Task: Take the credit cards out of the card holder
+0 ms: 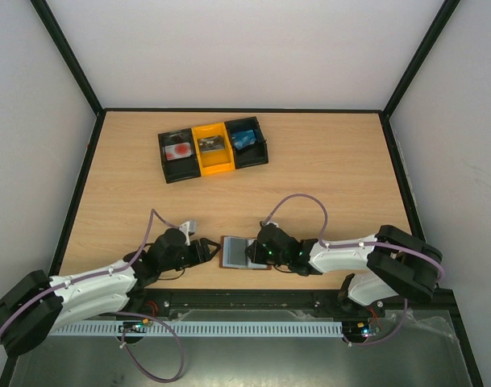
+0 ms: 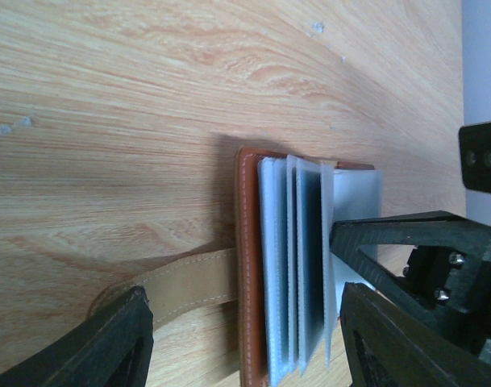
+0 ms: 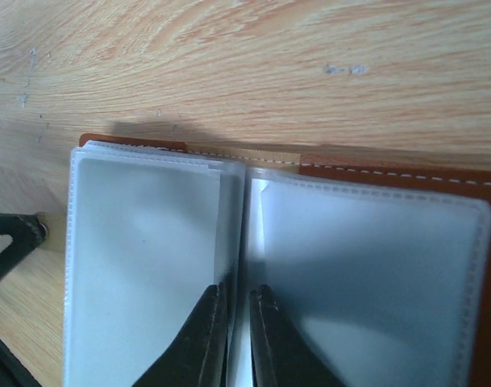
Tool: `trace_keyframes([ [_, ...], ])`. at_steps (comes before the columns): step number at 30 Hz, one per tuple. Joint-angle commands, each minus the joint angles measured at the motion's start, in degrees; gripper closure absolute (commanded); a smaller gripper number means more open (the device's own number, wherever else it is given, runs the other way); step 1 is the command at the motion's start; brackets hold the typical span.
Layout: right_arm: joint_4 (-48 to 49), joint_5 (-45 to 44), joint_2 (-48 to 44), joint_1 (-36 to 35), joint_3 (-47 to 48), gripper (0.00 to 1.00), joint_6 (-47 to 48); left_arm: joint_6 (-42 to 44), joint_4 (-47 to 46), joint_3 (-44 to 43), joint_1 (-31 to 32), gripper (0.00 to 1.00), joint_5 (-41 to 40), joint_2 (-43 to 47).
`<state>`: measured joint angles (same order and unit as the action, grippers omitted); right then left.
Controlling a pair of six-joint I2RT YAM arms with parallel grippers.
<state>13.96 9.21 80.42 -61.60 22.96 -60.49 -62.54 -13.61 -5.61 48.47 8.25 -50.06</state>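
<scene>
The card holder (image 1: 239, 252) lies open on the table between my two grippers, its reddish-brown leather spine (image 2: 249, 274) and pale plastic sleeves (image 3: 148, 258) showing. One sleeve (image 2: 311, 258) looks dark inside. My left gripper (image 2: 245, 326) is open and straddles the holder's spine and tan strap (image 2: 181, 284), its fingers clear of both. My right gripper (image 3: 239, 322) is nearly shut, with a thin upright sleeve leaf pinched between its fingertips at the holder's middle fold. A blue credit card (image 1: 245, 139) lies in the far tray, and a card with a red mark (image 1: 179, 151) lies in another bin.
A three-bin tray (image 1: 234, 166), black, yellow and black, stands at the back of the table, each bin with something in it. Black frame posts and white walls enclose the table. The right gripper's black body (image 2: 447, 266) sits close beside my left fingers.
</scene>
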Motion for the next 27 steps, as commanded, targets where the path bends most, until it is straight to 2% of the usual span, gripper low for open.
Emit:
trace_keyframes([
  [1,-2.1,-2.2,2.4,-0.4,-2.2,0.93,0.6,2.0,7.2,-4.2,-0.2,0.33,-1.8,3.6],
  [7,-0.2,-1.8,3.7,-0.4,-2.7,0.98,0.6,3.0,10.2,-9.6,-0.6,0.21,0.4,5.1],
  [10,0.9,-1.7,3.7,-0.4,-3.2,0.98,0.6,1.9,5.0,-9.3,-0.6,0.16,4.1,3.9],
  [13,1.7,-1.7,3.7,-0.4,-3.6,0.98,0.5,1.3,-0.2,-9.0,-0.6,0.15,6.8,1.2],
  [15,2.1,-1.6,3.8,-0.4,-4.0,0.98,0.5,1.0,-2.6,-8.8,-0.6,0.17,7.7,-0.8],
  [17,2.5,-1.5,4.0,-0.4,-4.2,0.98,0.4,0.7,-5.3,-8.4,-0.6,0.25,8.8,-2.8],
  [20,3.4,-1.2,4.2,-0.4,-4.9,0.98,0.2,-0.2,-9.9,-7.8,-0.7,0.3,10.8,-5.8],
  [27,5.1,-0.7,4.6,-0.4,-5.7,0.98,-0.1,0.5,-12.6,-7.7,-0.7,0.34,10.8,-12.0],
])
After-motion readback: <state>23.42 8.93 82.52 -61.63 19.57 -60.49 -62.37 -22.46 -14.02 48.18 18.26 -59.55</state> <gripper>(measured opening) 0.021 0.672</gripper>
